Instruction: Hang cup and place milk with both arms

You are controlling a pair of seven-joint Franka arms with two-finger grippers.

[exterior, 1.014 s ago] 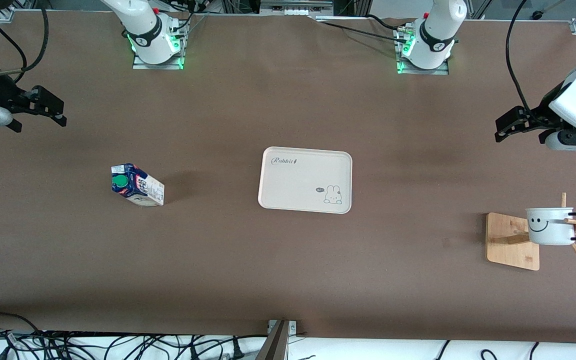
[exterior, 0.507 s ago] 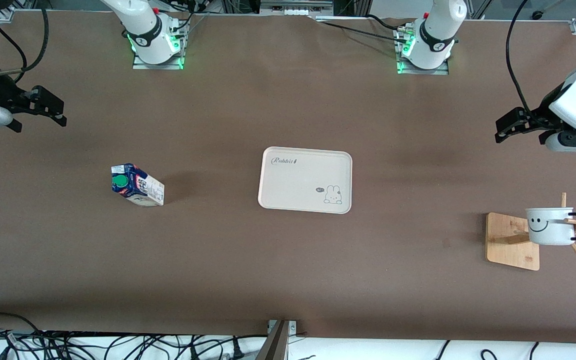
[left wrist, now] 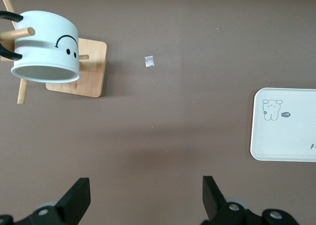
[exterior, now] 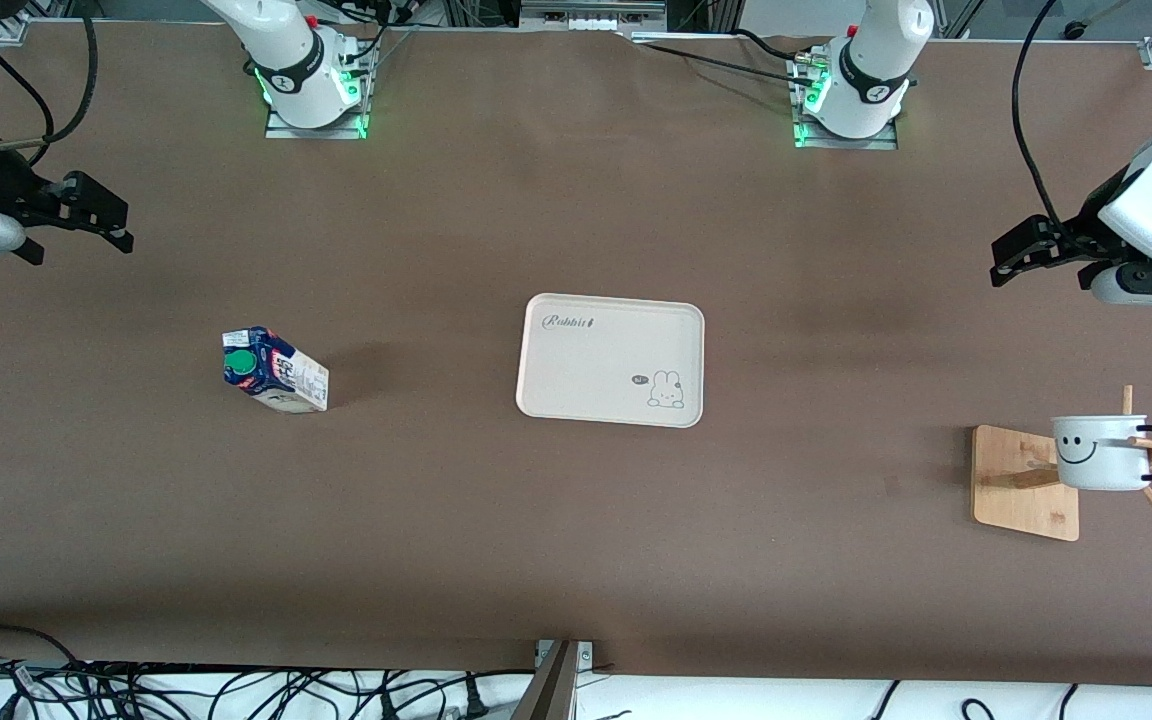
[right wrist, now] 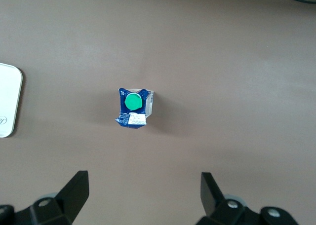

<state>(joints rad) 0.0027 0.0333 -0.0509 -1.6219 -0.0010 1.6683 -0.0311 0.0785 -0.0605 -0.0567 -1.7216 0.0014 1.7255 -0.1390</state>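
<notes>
Cup hung, milk not yet on the tray.

The right gripper hangs high above the surface at its own end, fingers spread wide and holding nothing; in its wrist view the milk stands upright straight below, long axis vertical, green cap up, gable ridge seemingly running from finger to finger. A pinch along the ridge could slip off the sloped top or tip the narrow carton, I reckon, so the wrist may need turning. The left gripper waits, also wide apart and empty, up over the surface near the rack; the cup hangs there by its handle on a peg, lying sideways, mouth toward that gripper's camera. A careless pass could knock it off.
</notes>
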